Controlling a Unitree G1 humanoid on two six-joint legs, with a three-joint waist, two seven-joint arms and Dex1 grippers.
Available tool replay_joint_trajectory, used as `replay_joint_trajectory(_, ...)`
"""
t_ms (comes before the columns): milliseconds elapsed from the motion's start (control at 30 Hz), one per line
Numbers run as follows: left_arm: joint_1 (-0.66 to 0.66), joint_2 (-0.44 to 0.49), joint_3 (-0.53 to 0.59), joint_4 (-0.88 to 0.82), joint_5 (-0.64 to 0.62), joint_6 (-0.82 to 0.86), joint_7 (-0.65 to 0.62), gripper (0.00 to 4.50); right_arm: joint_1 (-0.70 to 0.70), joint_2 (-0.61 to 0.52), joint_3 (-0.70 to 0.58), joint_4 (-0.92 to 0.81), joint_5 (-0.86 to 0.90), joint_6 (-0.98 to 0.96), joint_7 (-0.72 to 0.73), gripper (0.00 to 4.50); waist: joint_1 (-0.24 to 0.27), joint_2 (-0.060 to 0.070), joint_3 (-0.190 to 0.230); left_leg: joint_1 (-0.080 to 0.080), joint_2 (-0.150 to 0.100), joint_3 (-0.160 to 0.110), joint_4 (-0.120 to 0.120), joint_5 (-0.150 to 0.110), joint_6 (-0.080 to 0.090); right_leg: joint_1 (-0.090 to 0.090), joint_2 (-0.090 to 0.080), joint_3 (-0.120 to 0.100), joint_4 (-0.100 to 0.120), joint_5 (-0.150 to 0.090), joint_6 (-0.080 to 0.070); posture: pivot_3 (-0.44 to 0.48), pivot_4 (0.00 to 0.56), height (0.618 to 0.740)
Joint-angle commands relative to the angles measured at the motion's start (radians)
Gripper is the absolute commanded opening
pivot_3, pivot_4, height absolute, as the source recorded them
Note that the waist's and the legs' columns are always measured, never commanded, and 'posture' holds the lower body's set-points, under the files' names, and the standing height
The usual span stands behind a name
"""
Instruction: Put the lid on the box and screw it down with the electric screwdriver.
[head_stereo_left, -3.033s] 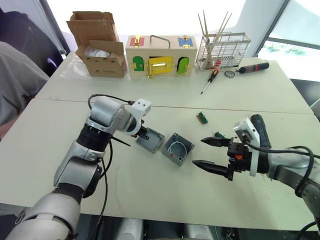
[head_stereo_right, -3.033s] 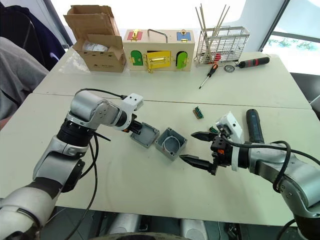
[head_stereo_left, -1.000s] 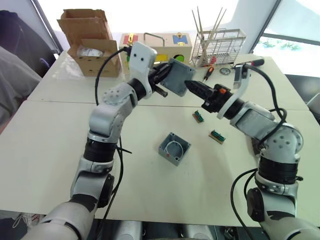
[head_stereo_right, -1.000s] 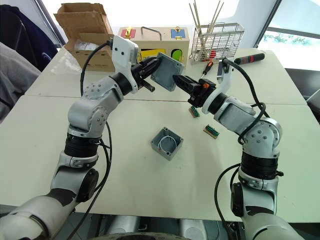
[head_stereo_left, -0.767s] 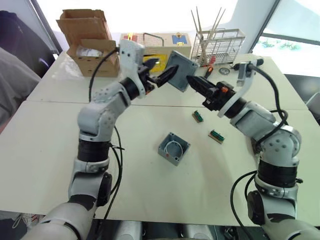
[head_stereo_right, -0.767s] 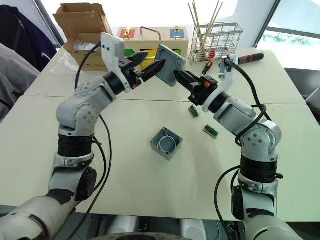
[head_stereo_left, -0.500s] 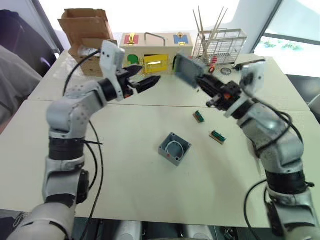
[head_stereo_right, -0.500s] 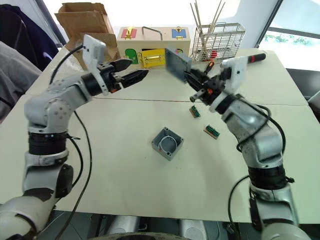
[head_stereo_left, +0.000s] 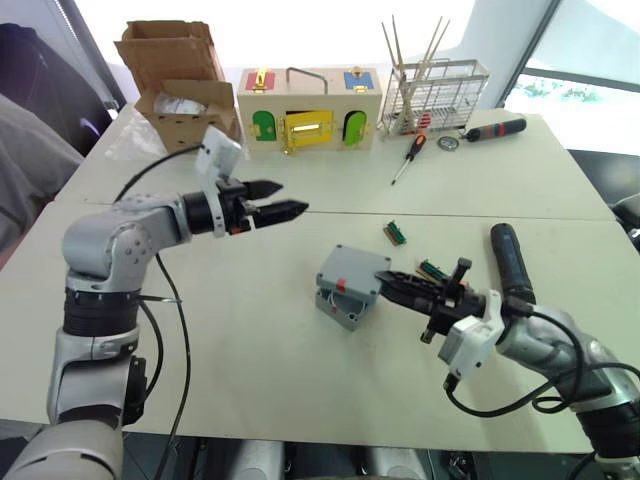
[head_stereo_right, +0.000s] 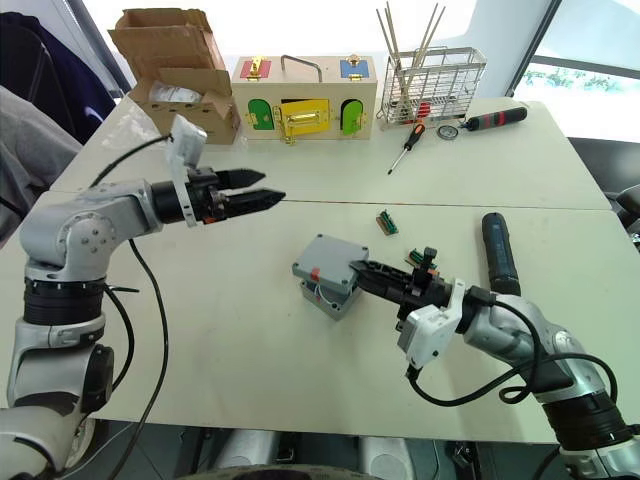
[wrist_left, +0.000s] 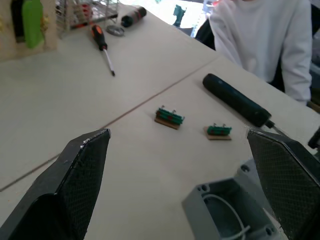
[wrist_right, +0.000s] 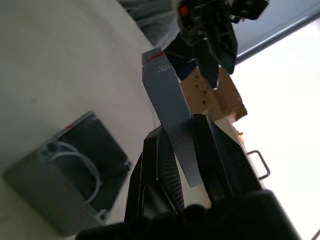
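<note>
Lying beside the box (head_stereo_left: 338, 305): electric screwdriver (head_stereo_left: 510, 264), two connectors (head_stereo_left: 396, 233).

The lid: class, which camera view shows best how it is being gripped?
The right wrist view: the lid stands edge-on, pinched between the right gripper's two fingers, with the open box beneath. The eye views show the lid's top face above the box, fingers reaching its edge. The left wrist view shows the box, not the grip.
</note>
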Motion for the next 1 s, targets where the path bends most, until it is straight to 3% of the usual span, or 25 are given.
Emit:
replay_joint_trajectory(33, 0.002, 0.000, -0.054, -0.031, -0.008, -0.015, -0.059, 4.48, 0.002, 0.060, -0.035, -0.025, -0.124, 0.013, -0.086, 0.09, 0.001, 0.000, 0.000, 0.000, 0.000, 0.000, 0.000, 0.000, 0.000, 0.000, 0.000, 0.000, 0.000, 0.000, 0.000, 0.000, 0.150, 0.740)
replay_joint_trajectory(400, -0.007, -0.077, -0.108, 0.001, 0.030, -0.069, -0.059, 4.48, 0.056, 0.170, -0.006, -0.065, -0.342, 0.149, -0.199, 0.09, 0.002, 0.000, 0.000, 0.000, 0.000, -0.002, 0.000, 0.000, 0.000, 0.001, 0.001, 0.000, 0.000, 0.000, 0.000, 0.000, 0.150, 0.740)
replay_joint_trajectory(500, -0.011, -0.082, -0.123, 0.011, 0.037, -0.087, -0.079, 3.62, 0.085, 0.158, -0.005, -0.061, -0.360, 0.149, -0.231, 0.09, 0.003, 0.000, 0.000, 0.000, 0.000, -0.002, 0.000, 0.000, 0.000, 0.001, 0.001, 0.000, 0.000, 0.000, 0.000, 0.000, 0.150, 0.740)
replay_joint_trajectory(567, -0.008, -0.077, -0.144, 0.007, 0.046, -0.095, -0.098, 2.74, 0.094, 0.153, -0.002, -0.060, -0.367, 0.149, -0.245, 0.09, 0.002, 0.000, 0.000, 0.000, 0.000, -0.002, 0.000, 0.000, 0.000, 0.001, 0.001, 0.000, 0.000, 0.000, 0.000, 0.000, 0.150, 0.740)
replay_joint_trajectory(1000, 0.024, -0.119, -0.280, 0.012, 0.155, -0.216, -0.144, 2.74, 0.110, 0.129, 0.047, -0.067, -0.383, 0.154, -0.259, 0.09, 0.001, 0.000, 0.000, 0.000, 0.000, -0.002, 0.000, 0.000, 0.000, 0.002, 0.001, 0.000, 0.000, 0.000, 0.000, 0.000, 0.150, 0.740)
